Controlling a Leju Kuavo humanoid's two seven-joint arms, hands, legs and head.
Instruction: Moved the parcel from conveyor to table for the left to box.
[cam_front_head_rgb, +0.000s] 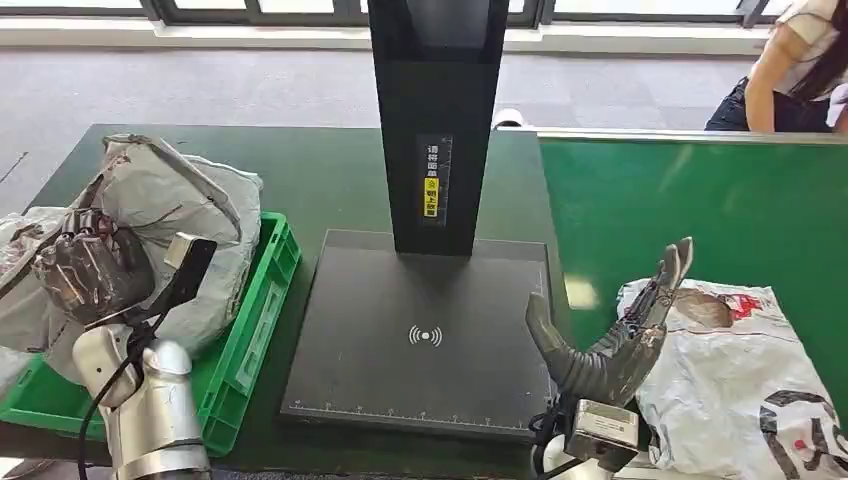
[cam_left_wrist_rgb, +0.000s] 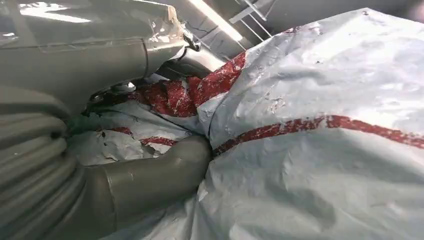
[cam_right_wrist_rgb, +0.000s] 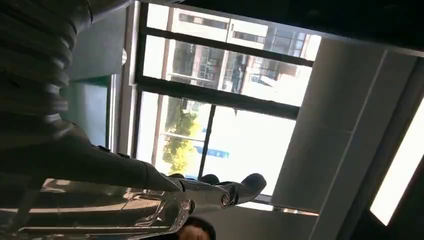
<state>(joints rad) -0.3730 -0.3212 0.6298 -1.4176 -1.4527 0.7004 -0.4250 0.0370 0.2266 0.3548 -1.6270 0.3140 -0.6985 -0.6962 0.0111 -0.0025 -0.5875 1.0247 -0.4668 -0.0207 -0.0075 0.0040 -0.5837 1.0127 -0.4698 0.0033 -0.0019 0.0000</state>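
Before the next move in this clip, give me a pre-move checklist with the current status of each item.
1. Right hand free: ok, fingers apart, holding nothing.
2. Next parcel in place: ok, white parcel lies on the green conveyor beside the right hand.
3. Scanner platform clear: ok, nothing on it.
4. Left hand released: not ok, it grips a grey parcel.
5. Room in green crate: cannot tell, the grey parcel covers it.
6. Person clear: ok, beyond the conveyor's far corner.

Head view looks down; left wrist view close against parcel (cam_left_wrist_rgb: 320, 125), perhaps touching.
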